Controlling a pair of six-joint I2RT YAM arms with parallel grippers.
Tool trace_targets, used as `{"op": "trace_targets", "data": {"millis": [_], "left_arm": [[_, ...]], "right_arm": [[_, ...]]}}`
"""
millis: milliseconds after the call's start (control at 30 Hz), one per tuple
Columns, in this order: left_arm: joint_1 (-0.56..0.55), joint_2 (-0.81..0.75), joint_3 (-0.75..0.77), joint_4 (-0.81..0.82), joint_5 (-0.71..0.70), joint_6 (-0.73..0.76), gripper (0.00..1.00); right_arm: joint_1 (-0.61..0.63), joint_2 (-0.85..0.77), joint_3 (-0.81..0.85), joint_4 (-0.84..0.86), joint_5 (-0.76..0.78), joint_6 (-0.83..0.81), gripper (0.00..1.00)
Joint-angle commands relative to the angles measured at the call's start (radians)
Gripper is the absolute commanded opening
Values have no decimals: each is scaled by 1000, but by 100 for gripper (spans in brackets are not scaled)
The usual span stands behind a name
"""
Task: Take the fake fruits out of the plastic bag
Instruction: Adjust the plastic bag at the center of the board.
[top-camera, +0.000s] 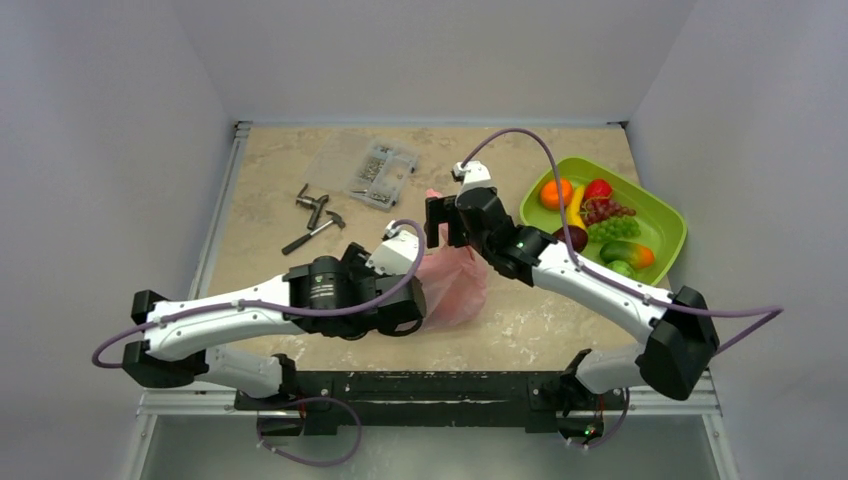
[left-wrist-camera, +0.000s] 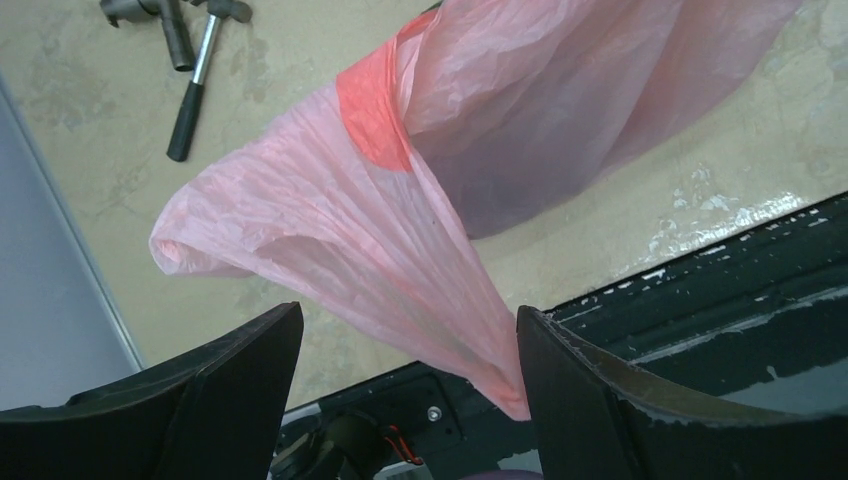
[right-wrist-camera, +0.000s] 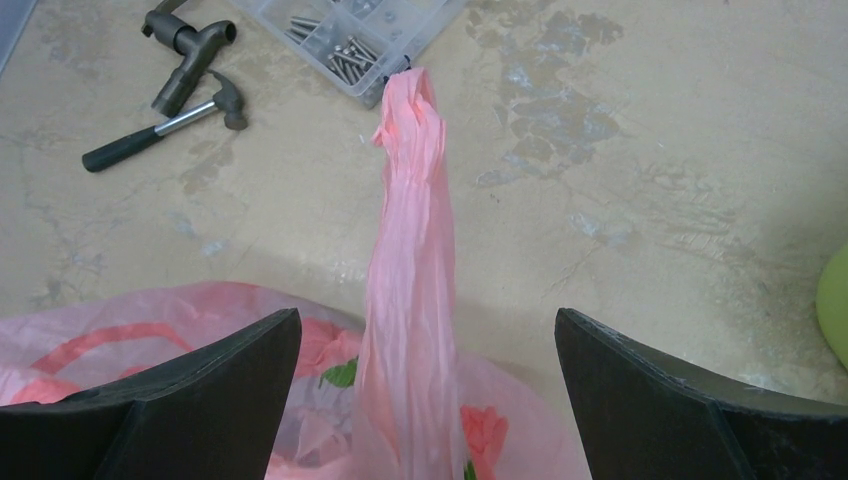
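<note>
Glossy plastic fake fruits (top-camera: 598, 222) fill the lime-green oval tray (top-camera: 672, 225) at three o'clock; crinkly pink plastic bag (top-camera: 455, 285) slumps centre; your left gripper (left-wrist-camera: 410, 325) and right gripper (right-wrist-camera: 428, 325) gape, empty; emptying looks done; close both on the bag again.

Plastic bag (left-wrist-camera: 330, 230): thin translucent pink film, finely crinkled. Table (right-wrist-camera: 650, 150): matt, mottled beige, stone-look. Hammer (right-wrist-camera: 165, 128): bright metal shaft, black grip.

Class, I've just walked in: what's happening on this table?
Two robot arms are poised over the pink plastic bag mid-table. The left end effector and right end effector both stand open, with bag film hanging loose in each gap, unclamped. The fake fruits lie in the green tray at the right, outside the bag.
</note>
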Motion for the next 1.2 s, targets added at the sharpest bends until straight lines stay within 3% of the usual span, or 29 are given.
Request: {"op": "trace_targets", "data": {"millis": [0,167,233,300,467,533,600,700,733,900,1033,1100,1167], "left_arm": [[-8,-78,-61,61,113,-35,79],[-11,-40,-40,-31,191,-82,78],[-11,-24,-41,-60,184,-95,71],[-11,-7,-41,-92,171,-97,61],[16,5,-36,-139,104,-93,49],[51,-4,-35,-131,86,-69,31],[101,-28,-39,-95,79,-30,14],[194,-83,-23,-18,88,57,7],[228,-105,-6,10,91,93,4],[492,-233,115,142,157,257,0],[817,-269,303,143,301,368,0],[900,-244,417,86,369,390,0],[914,-241,468,38,403,384,0]], "right_arm": [[-10,69,103,33,-31,-49,99],[-10,137,156,33,18,-93,99],[-11,159,175,39,36,-126,98],[-10,180,193,45,53,-160,92],[-10,223,241,38,49,-232,72],[-10,236,252,41,20,-244,63],[-10,252,266,42,-13,-250,45],[-10,270,299,44,-35,-250,6],[-11,275,314,50,-30,-251,0],[-51,318,474,72,-26,-264,0],[-161,359,682,49,-153,-243,0],[-197,358,745,80,-227,-239,0],[-213,359,800,89,-272,-255,0]]}}
